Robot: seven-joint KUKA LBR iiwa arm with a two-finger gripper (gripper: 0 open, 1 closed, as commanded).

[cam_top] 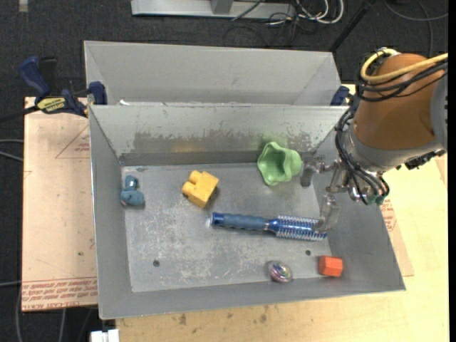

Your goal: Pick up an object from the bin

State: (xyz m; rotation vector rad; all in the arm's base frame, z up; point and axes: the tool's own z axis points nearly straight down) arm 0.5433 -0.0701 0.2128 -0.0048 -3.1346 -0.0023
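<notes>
Blue brush (pixel 265 224) left-to-right, bristles rightward

- I've got the grey metal bin (pixel 178 258): scuffed floor, six loose things on it, none touching.
- Far L, near the wall: small blue lump (pixel 130 193).
- Centre-L: yellow block (pixel 200 189).
- Back, R of centre: green crumpled cup (pixel 278 164).
- Mid: blue brush (pixel 265 225) lying flat, handle L, bristles R.
- Front R: shiny ball (pixel 279 271), w/ orange cube (pixel 330 266) near it.
</notes>
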